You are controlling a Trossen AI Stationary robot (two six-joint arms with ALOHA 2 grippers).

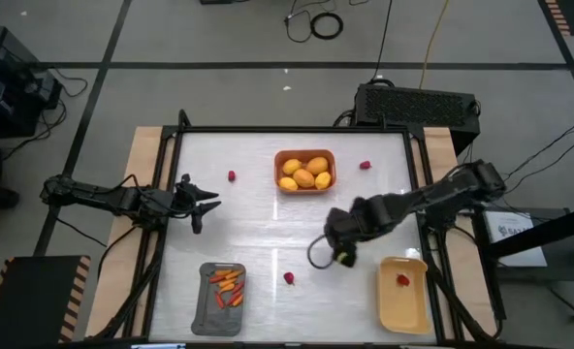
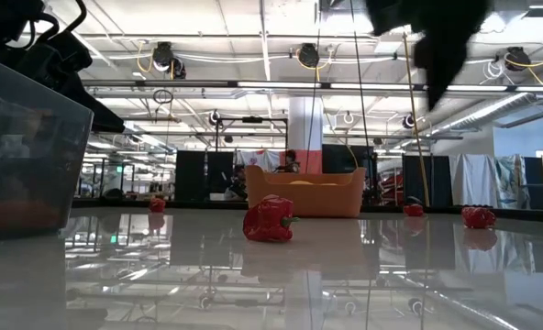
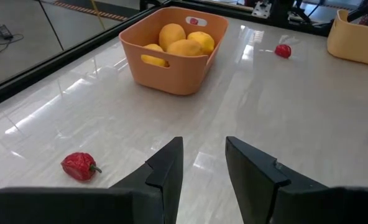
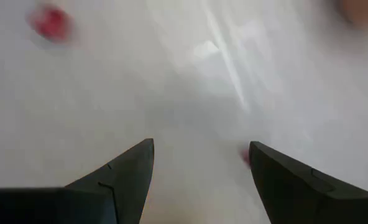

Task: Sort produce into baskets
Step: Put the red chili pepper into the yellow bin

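Note:
The orange-brown basket [image 1: 304, 172] at the far middle holds several yellow lemons [image 3: 179, 41]. The dark grey basket [image 1: 222, 296] at the near left holds orange carrot sticks [image 1: 228, 284]. The pale yellow basket [image 1: 403, 295] at the near right holds one red pepper [image 1: 402, 280]. Loose red peppers lie on the table: one [image 1: 232, 175] left of the orange basket, one [image 1: 366, 165] to its right, one [image 1: 289, 278] near the front. My left gripper [image 1: 207, 208] is open and empty over the table's left part. My right gripper [image 1: 324, 250] is open and empty above the table, right of the near pepper.
The white tabletop [image 1: 268, 233] has a dark frame around it. In the low view the near pepper [image 2: 270, 220] lies in front of the orange basket [image 2: 304, 192], and the grey basket's wall [image 2: 24, 156] stands close at the left. The room lies beyond the table.

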